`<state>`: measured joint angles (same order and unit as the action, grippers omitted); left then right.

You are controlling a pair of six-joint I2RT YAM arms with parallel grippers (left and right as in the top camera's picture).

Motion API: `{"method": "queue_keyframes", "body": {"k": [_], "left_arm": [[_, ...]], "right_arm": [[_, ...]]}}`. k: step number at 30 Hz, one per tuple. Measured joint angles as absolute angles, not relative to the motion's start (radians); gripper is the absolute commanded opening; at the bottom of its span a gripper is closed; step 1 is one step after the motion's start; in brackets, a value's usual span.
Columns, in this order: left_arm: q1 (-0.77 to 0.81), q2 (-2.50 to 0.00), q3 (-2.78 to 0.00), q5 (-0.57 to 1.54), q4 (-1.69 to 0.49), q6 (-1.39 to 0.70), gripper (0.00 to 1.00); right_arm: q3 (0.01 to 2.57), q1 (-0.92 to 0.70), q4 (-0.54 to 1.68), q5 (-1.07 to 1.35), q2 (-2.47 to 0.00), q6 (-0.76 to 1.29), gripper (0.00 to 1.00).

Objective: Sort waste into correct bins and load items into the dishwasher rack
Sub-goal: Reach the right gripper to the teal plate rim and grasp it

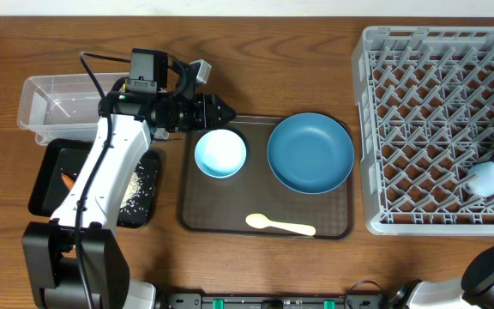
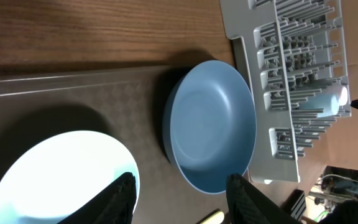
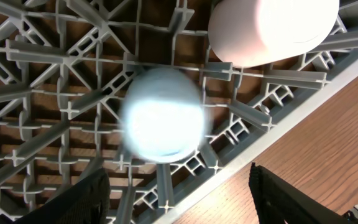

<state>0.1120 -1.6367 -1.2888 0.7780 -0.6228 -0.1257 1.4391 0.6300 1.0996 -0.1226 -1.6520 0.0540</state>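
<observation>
Underneath, a brown wooden table (image 1: 256, 51) is seen, bounded by a pale wall (image 1: 230, 9) at its far edge. One grey dishwasher rack (image 1: 440, 51) is set at the right, one brown serving tray (image 1: 230, 225) in the centre, and one clear tub (image 1: 58, 99) and one black tray (image 1: 45, 184) at the left. One blue plate (image 1: 310, 154), one light-blue bowl (image 1: 220, 153) and one cream spoon (image 1: 280, 226) are carried on the serving tray. A second bowl (image 3: 163, 118), blurred, and one pale cup (image 3: 272, 28) are lodged in the rack. Rice grains (image 1: 140, 189) and one carrot piece (image 1: 69, 180) are held in the black tray. The left gripper (image 2: 182, 199) is spread wide and empty by the tray's bowl, the right gripper (image 3: 185, 199) likewise over the rack.
</observation>
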Motion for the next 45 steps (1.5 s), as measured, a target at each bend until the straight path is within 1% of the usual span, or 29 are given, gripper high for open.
{"method": "queue_keyframes", "body": {"k": [2,4,7,12,15,16,19,22,24,26,30,36,40,45], "left_arm": [[0.112,-1.637,-1.289,0.778,-0.625,-0.126,0.49],[0.112,-1.637,-1.289,0.778,-0.625,-0.126,0.49],[0.112,-1.637,-1.289,0.777,-0.625,-0.126,0.49],[0.112,-1.637,-1.289,0.722,-0.669,-0.122,0.49],[0.112,-1.637,-1.289,0.673,-0.705,-0.112,0.5],[0.112,-1.637,-1.289,0.656,-0.716,-0.109,0.5],[0.112,-1.637,-1.289,0.593,-0.755,-0.103,0.5],[0.112,-1.637,-1.289,0.526,-0.794,-0.103,0.5],[0.112,-1.637,-1.289,0.488,-0.815,-0.1,0.5],[0.112,-1.637,-1.289,0.445,-0.836,-0.1,0.5],[0.112,-1.637,-1.289,0.393,-0.855,-0.1,0.5],[0.112,-1.637,-1.289,0.366,-0.857,-0.1,0.5],[0.112,-1.637,-1.289,0.36,-0.857,-0.1,0.5],[0.112,-1.637,-1.289,0.359,-0.857,-0.1,0.5]], "right_arm": [[1.439,0.63,1.091,-0.102,-1.652,0.057,0.81],[1.439,0.63,1.07,-0.059,-1.652,0.061,0.83],[1.439,0.631,1.024,0.104,-1.652,0.048,0.78],[1.439,0.605,0.963,0.42,-1.652,-0.026,0.77],[1.439,0.529,0.93,0.516,-1.652,-0.054,0.77],[1.439,0.489,0.919,0.534,-1.652,-0.062,0.75],[1.439,0.353,0.881,0.562,-1.652,-0.075,0.74],[1.439,0.197,0.816,0.532,-1.652,-0.084,0.75],[1.439,0.096,0.764,0.463,-1.652,-0.088,0.8],[1.439,-0.007,0.713,0.355,-1.652,-0.091,0.84],[1.439,-0.181,0.644,0.131,-1.659,-0.102,0.85],[1.439,-0.29,0.638,-0.015,-1.747,-0.11,0.82],[1.439,-0.311,0.665,-0.098,-1.847,-0.07,0.82],[1.439,-0.312,0.705,-0.132,-1.917,-0.03,0.82]]}}
